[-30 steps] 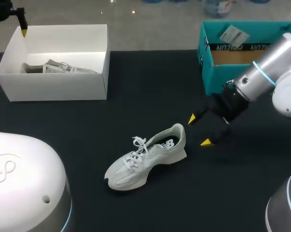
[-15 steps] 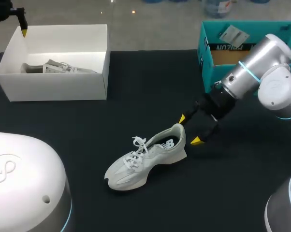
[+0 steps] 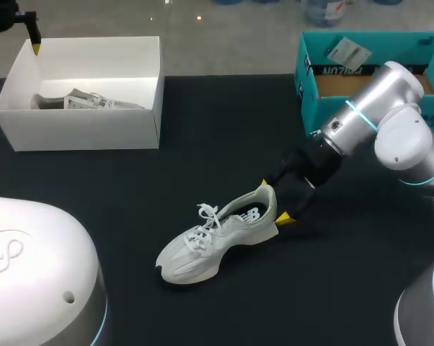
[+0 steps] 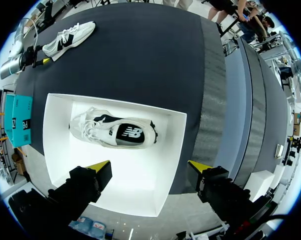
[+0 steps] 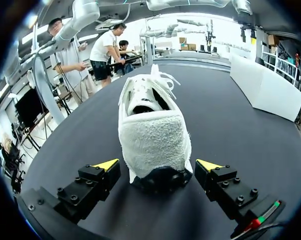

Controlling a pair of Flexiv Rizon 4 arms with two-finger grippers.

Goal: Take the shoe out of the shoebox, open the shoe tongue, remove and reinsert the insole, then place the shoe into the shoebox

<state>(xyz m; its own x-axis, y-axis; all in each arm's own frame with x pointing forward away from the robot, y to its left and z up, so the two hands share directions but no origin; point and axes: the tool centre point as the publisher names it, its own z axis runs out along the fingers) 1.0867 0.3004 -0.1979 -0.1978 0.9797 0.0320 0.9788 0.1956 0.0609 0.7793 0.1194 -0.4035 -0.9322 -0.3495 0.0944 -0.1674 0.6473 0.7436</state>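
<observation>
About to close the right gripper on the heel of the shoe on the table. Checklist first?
1. The right gripper is open: ok.
2. The shoe has its heel inside that gripper: ok, a gap on each side.
3. It stands upright on the table: ok.
4. The left gripper is out of the way: ok, open above the white shoebox.
5. That shoebox is empty: not ok, a second shoe lies inside.
6. The insole lies flat: cannot tell.
</observation>
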